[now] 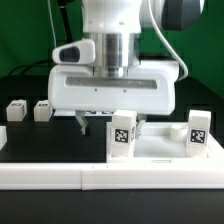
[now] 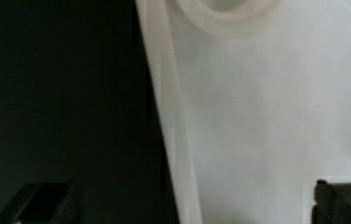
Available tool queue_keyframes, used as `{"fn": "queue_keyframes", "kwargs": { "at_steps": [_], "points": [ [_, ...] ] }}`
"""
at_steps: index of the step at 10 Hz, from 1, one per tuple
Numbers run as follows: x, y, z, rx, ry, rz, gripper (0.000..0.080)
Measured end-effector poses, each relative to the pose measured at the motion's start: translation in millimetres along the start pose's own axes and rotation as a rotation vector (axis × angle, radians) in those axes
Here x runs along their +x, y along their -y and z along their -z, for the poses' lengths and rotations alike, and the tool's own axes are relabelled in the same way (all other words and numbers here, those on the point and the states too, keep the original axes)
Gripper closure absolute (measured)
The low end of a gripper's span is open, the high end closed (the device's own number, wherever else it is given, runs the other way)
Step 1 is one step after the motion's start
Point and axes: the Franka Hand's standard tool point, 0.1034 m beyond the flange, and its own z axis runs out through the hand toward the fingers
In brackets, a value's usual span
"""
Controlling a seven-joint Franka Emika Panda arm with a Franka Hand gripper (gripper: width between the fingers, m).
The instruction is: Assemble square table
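Long low white rail [image 1: 60, 176] crosses the front; just behind it a tagged leg [image 1: 121, 136] and a second leg [image 1: 197, 133] stand upright at the square panel [image 1: 160, 152]. Gripper [image 1: 110, 124] hangs over the panel's edge on the exterior view's left, jaws spread wide, holding nothing. In the wrist view that edge runs lengthwise between the fingertips [image 2: 39, 205], toward a round corner socket [image 2: 225, 15]. Two loose legs [image 1: 15, 110] lie farther back, close together on the exterior view's left.

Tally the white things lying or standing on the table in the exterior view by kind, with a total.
Small white tagged block legs: 4
Large flat white plastic square panel: 1
Long low white rail: 1
Total: 6
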Motion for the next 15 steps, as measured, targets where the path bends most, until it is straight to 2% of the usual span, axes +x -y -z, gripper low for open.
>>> {"fn": "queue_keyframes", "kwargs": {
  "at_steps": [1, 3, 5, 6, 8, 9, 15],
  "points": [
    [-2.9, 3.0, -6.5, 0.0, 0.008, -0.003, 0.0151],
    [-3.2, 4.7, -8.6, 0.0, 0.005, -0.003, 0.0151],
    [-3.2, 4.1, -8.7, -0.001, 0.005, -0.004, 0.0414],
    [-3.2, 3.9, -8.7, -0.001, 0.005, -0.004, 0.0414],
    [-2.8, -1.0, -8.6, -0.006, 0.004, -0.008, 0.0711],
    [-2.5, -4.7, -8.3, -0.015, 0.005, 0.001, 0.0711],
    [-3.0, -5.2, -8.6, -0.015, 0.006, 0.001, 0.0726]
  ]
}}
